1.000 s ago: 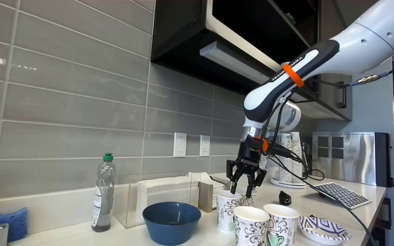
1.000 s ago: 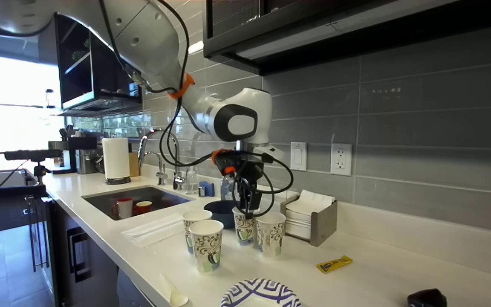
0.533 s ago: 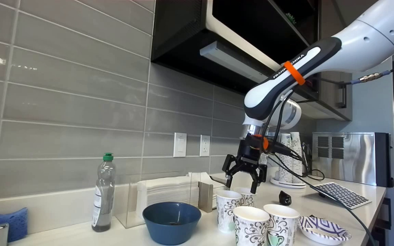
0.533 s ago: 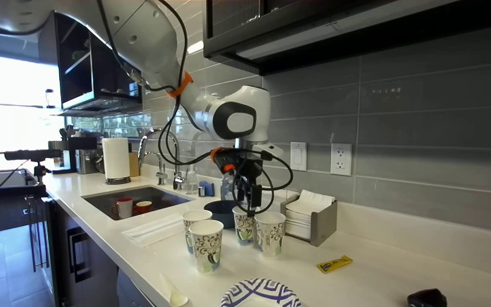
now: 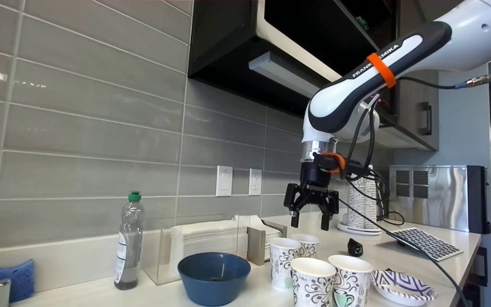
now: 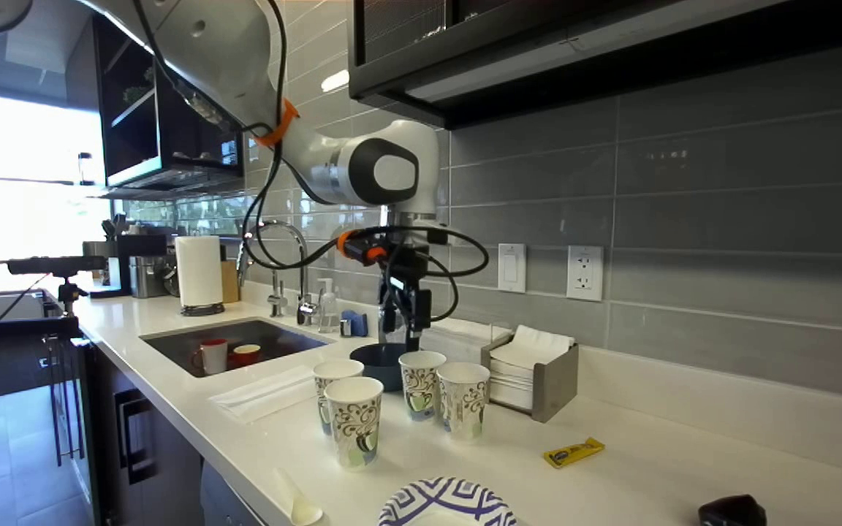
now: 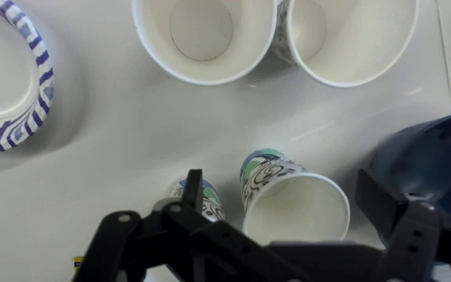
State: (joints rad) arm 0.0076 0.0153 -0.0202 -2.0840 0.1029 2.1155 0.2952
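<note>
Glossy grey wall tiles (image 5: 92,128) are rising behind the white bench (image 6: 655,467) below me. Nearest my black two-fingered hand (image 5: 310,222), a white paper cup with dark swirls (image 7: 296,209) is standing upright on the bench; from the wrist I am seeing its rim between my fingers (image 7: 192,191), which I am holding wide apart and higher up. Close beside it another swirl-printed paper cup (image 6: 465,405) is standing, and on its other side a round dark-blue bowl (image 5: 212,286) is sitting. Nearer the bench's front edge, two more matching paper cups (image 5: 313,283) are standing side by side. Farther out, a shallow white paper bowl with purple zigzags (image 6: 457,491) is resting, a small yellow packet (image 6: 573,453) is lying flat, and white paper napkins (image 6: 534,347) are filling a grey metal holder (image 6: 560,383).
</note>
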